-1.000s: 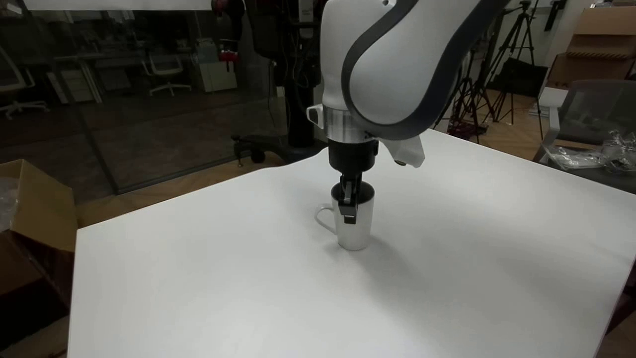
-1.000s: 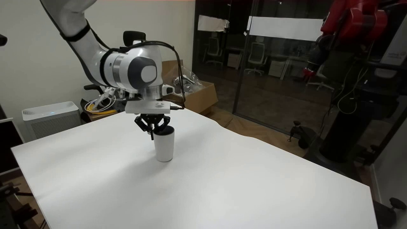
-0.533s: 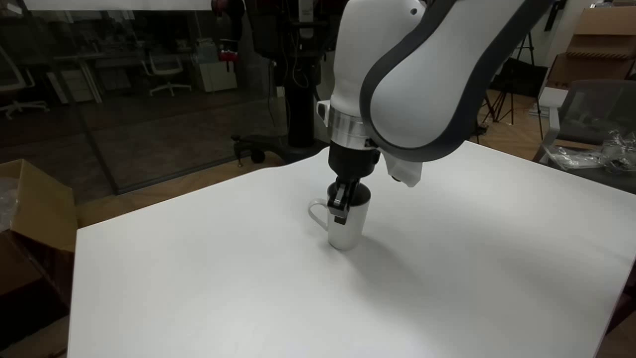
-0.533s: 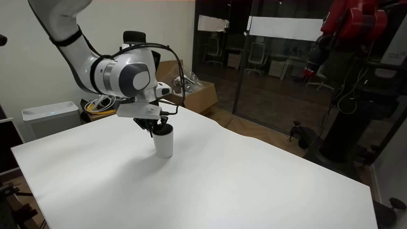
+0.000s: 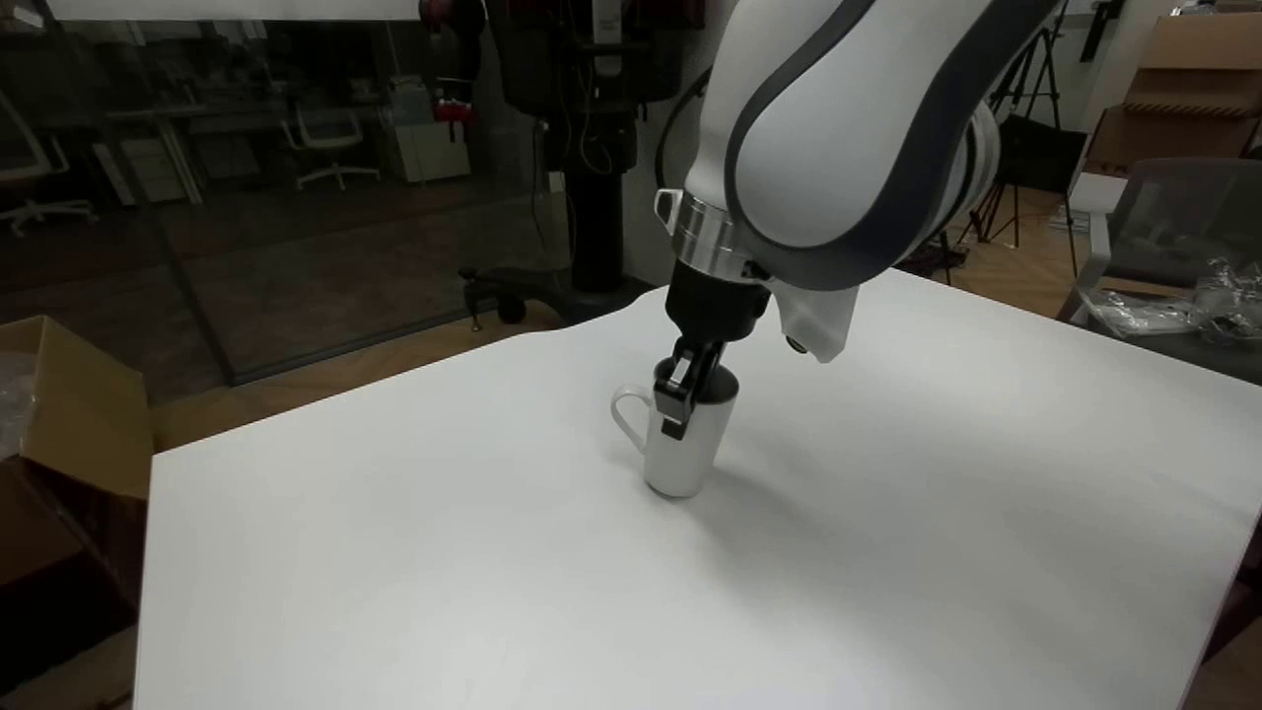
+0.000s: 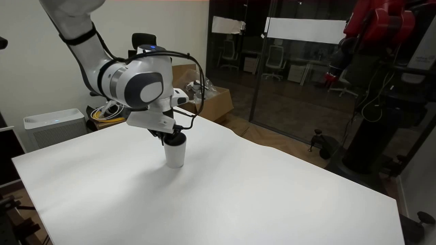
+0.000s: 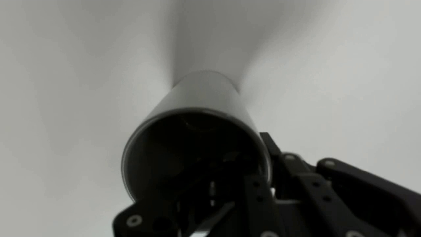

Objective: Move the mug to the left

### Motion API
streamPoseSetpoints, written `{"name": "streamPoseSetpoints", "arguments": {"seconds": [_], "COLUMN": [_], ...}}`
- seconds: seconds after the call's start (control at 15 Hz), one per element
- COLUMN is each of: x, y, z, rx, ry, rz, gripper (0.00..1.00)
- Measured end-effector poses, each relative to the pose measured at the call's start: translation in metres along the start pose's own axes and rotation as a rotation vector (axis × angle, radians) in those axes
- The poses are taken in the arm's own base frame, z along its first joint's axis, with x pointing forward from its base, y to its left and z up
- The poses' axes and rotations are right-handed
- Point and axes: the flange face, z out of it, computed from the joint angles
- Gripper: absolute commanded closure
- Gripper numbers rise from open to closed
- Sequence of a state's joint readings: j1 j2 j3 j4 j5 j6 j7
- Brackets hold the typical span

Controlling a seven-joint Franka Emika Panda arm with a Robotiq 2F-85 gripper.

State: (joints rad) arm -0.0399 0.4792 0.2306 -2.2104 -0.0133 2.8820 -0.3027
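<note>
Shifted and tipped: mug (image 5: 690,454) in the fingers (image 5: 673,404)

Shifted a little toward the handle (image 5: 628,419) side since a second ago, and leaning now in an exterior view rather than upright, with the arm (image 5: 818,158) tilted likewise. Gripped by the side between the fingers, one inside the rim (image 7: 194,109), one outside, as best seen in the wrist view. Well in from the edges of the counter (image 5: 444,552); impossible to tell touching from just off at the base (image 5: 673,487).

Chief worry: a slip. Pinched at just one stretch of smooth-looking rim, already aslant, so likely to swivel during a quick sideways move. Possible too: a drag or catch at the base from too little lift, and then a topple. After a release at this slant, probably a rock or a tip; best levelled before letting go. To judge by the pose, at the set-down now, with the release not yet done.

Underneath, plain white, curved along part of one edge, with brighter and dimmer patches of light and a soft shadow (image 6: 146,180) beside the mug. Beyond, in an exterior view: a box (image 6: 218,104), a white unit (image 6: 56,128) near a pale wall (image 6: 20,68), dark glass (image 6: 289,102) and a red robot (image 6: 381,30). Also, in an exterior view: a grey chair (image 5: 1183,227).
</note>
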Motion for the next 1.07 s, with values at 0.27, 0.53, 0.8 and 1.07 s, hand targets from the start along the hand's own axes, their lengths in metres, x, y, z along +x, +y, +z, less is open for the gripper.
{"name": "streamPoseSetpoints", "arguments": {"seconds": [0.27,0.53,0.8,1.07], "x": [0.000,0.002,0.005,0.004], "y": [0.007,0.013,0.017,0.019], "z": [-0.001,-0.002,-0.002,0.000], "rx": [0.021,0.036,0.053,0.061], "ry": [-0.027,-0.076,-0.111,-0.136], "rz": [0.013,0.020,0.022,0.026], "gripper": [0.97,0.97,0.51,0.24]}}
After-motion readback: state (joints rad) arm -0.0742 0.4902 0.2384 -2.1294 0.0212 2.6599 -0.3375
